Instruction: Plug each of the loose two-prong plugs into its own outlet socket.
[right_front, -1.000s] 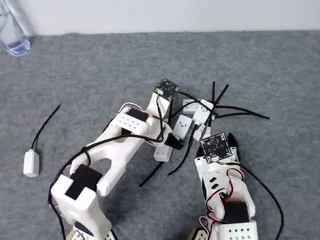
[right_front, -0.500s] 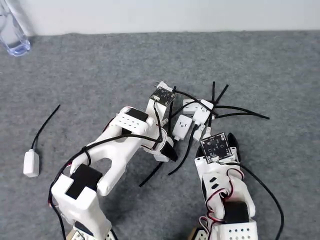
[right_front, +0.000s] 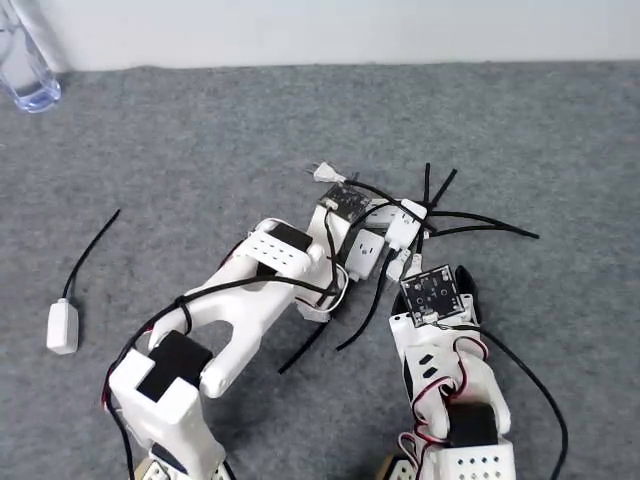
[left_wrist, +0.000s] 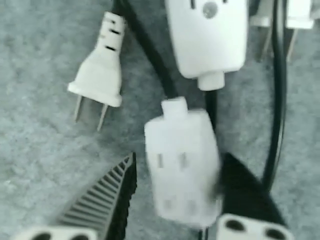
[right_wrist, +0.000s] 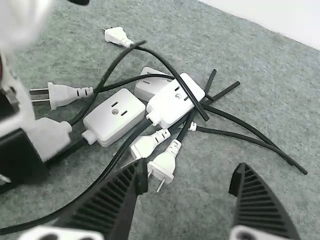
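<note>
A white outlet socket (left_wrist: 182, 170) on a black cord lies between the fingers of my left gripper (left_wrist: 179, 165), which is open. The black finger (left_wrist: 240, 195) touches the socket, while the ribbed finger (left_wrist: 112, 200) stands apart from it. Beside it lie a loose two-prong plug (left_wrist: 100, 75) and a second socket (left_wrist: 207, 35). My right gripper (right_wrist: 191, 170) hangs partly open and holds nothing, above two small plugs (right_wrist: 157, 160). Beyond those are more sockets (right_wrist: 115, 116) (right_wrist: 175, 100) and another plug (right_wrist: 62, 95). From above, the left arm (right_front: 270, 250) covers the left side of the pile.
Black cords (right_front: 470, 225) fan out to the right of the pile. A single plug (right_front: 325, 173) lies at the pile's far edge. One white piece on a cord (right_front: 62, 327) lies alone at the left. A clear bottle (right_front: 25, 75) stands at the far left corner.
My left arm has shifted nearer over the pile, uncovering the plug at the far edge. The right arm has kept still.
</note>
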